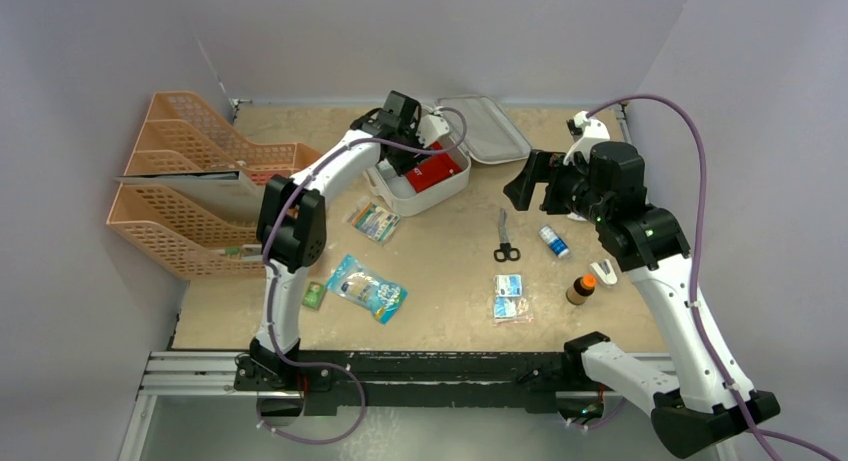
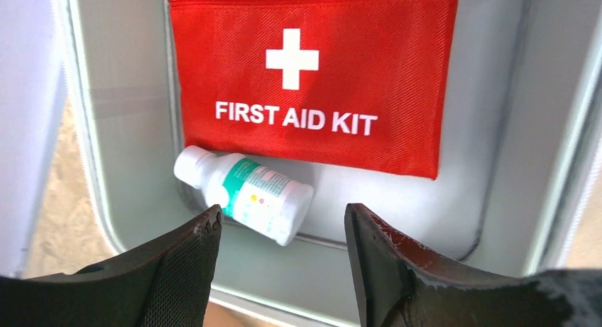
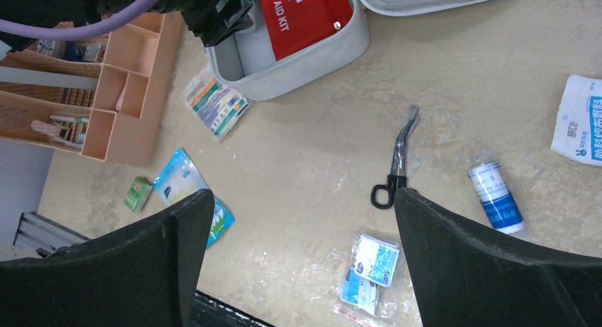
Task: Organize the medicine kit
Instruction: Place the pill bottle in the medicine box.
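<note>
1. Near edge of table (image 1: 440, 271), L to R: small green packet (image 1: 314, 295), with blue foil pouch (image 1: 366, 288) just beside it. Further R are clear-bagged plaster packs (image 1: 510, 296), then brown bottle (image 1: 580, 288) w/ orange cap. Small white item (image 1: 603, 273) lies just beyond the bottle; type unclear.
2. Mid table: scissors (image 1: 505, 236), blades closed and pointing away. Blue-white tube (image 1: 553, 242) lies flat near them on R; the two are apart.
3. R gripper (image 3: 304, 196): hovers above table over scissors area. Jaws spread fully wide, nothing btwn them, nothing touched.
4. Striped sachet pack (image 1: 374, 221): on table, just in front of kit's near-L corner.
5. Medicine kit (image 1: 432, 198): far-ctr of table, open, base flat. Lid (image 1: 490, 129) is swung back to R-rear and lies inside-up on table.
6. Inside kit: red pouch (image 2: 312, 79) w/ white cross and "FIRST AID KIT" lettering, lying flat. White bottle (image 2: 248, 196) w/ green label lies on its side against pouch's lower edge.
7. L gripper (image 2: 282, 220): over kit interior, fingers apart, holding nothing. White bottle lies below the gap, not gripped.
8. L side: orange mesh file trays (image 1: 190, 181), stacked along L wall. Contents too small to identify.
</note>
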